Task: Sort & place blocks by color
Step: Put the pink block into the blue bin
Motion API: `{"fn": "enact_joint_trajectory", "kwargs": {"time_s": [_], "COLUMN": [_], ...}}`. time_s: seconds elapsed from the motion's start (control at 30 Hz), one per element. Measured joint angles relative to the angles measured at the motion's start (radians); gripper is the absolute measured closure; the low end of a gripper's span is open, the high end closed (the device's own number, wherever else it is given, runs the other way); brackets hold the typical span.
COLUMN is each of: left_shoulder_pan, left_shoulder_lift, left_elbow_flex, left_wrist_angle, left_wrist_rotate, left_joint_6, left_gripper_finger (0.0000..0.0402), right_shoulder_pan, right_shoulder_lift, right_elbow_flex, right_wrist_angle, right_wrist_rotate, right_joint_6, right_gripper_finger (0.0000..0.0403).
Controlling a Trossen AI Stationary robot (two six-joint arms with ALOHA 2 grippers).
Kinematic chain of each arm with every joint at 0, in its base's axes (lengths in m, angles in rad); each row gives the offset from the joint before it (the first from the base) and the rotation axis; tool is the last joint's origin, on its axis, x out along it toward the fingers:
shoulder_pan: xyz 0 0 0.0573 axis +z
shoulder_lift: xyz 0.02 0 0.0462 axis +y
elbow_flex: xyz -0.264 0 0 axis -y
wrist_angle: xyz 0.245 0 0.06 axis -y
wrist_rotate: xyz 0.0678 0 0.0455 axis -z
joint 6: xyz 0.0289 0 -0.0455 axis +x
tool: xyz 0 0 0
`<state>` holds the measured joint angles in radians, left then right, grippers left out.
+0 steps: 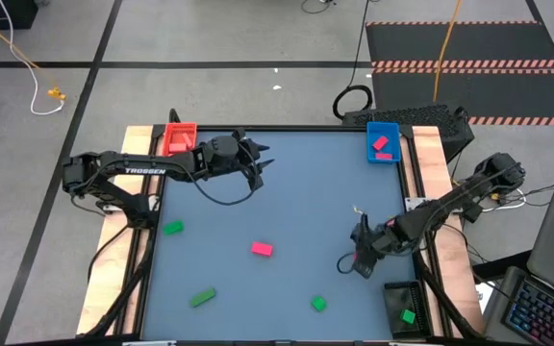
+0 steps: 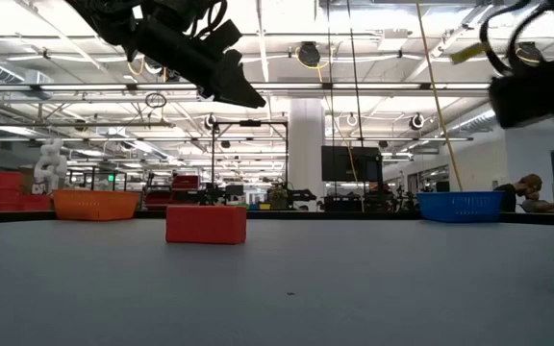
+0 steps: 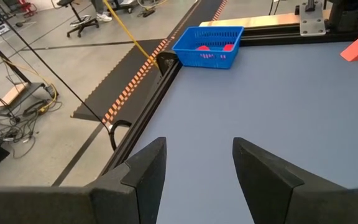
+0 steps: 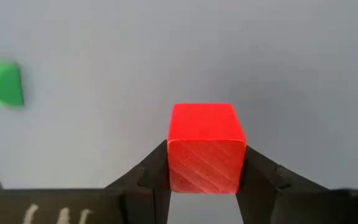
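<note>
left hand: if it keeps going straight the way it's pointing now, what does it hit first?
Probably the blue tray. The left hand is open and empty, pointing across bare mat; the blue tray sits about on that line, near the table's edge. Depth is unclear, so treat this as likely.

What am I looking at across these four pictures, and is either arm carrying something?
Two dark robot arms work over a grey-blue table. One picture looks straight down, one looks level across the tabletop, and two come from cameras on the wrists. The right pincer has its fingers against both sides of a red cube, low at the table's right side. The left pincer hangs open and empty near the red tray. Loose on the table lie a pink block and three green blocks. The blue tray holds pink pieces; the dark tray holds a green one.
</note>
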<state>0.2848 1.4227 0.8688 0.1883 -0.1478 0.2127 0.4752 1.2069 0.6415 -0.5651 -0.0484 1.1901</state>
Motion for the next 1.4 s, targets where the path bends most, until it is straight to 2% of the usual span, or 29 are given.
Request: {"fn": "enact_joint_trajectory", "kwargs": {"time_s": [0.13,0.3,0.5,0.77,0.97,1.1,1.2,1.4], "left_shoulder_pan": [0.0,0.0,0.0,0.0,-0.001,-0.001,-0.001,0.0], "left_shoulder_lift": [0.0,0.0,0.0,0.0,0.0,0.0,0.0,0.0], "left_elbow_flex": [0.0,0.0,0.0,0.0,0.0,0.0,0.0,0.0], "left_wrist_angle": [0.006,0.021,0.021,0.019,0.018,0.018,0.018,0.017], "left_wrist_rotate": [0.0,0.0,0.0,0.0,0.001,0.001,0.001,0.001], "left_joint_6": [0.0,-0.005,-0.005,-0.004,-0.004,-0.004,-0.004,-0.005], "left_gripper_finger": [0.0215,0.0215,0.0215,0.0215,0.0215,0.0215,0.0215,0.0215], "right_shoulder_pan": [-0.115,-0.307,-0.588,-0.936,-1.124,-1.202,-1.247,-1.282], "right_shoulder_lift": [-0.095,-0.21,-0.314,-0.323,-0.291,-0.266,-0.255,-0.251], "right_elbow_flex": [0.001,0.001,0.001,0.001,0.002,0.002,0.002,0.002], "right_wrist_angle": [-0.063,-0.113,-0.095,-0.098,-0.098,-0.093,-0.074,-0.019], "right_wrist_rotate": [0.157,0.406,0.544,0.527,0.519,0.518,0.517,0.514], "right_joint_6": [-0.135,-0.306,-0.591,-0.819,-0.898,-0.936,-0.949,-0.997], "right_gripper_finger": [0.0281,0.0281,0.0281,0.0281,0.0281,0.028,0.0264,0.0252]}}
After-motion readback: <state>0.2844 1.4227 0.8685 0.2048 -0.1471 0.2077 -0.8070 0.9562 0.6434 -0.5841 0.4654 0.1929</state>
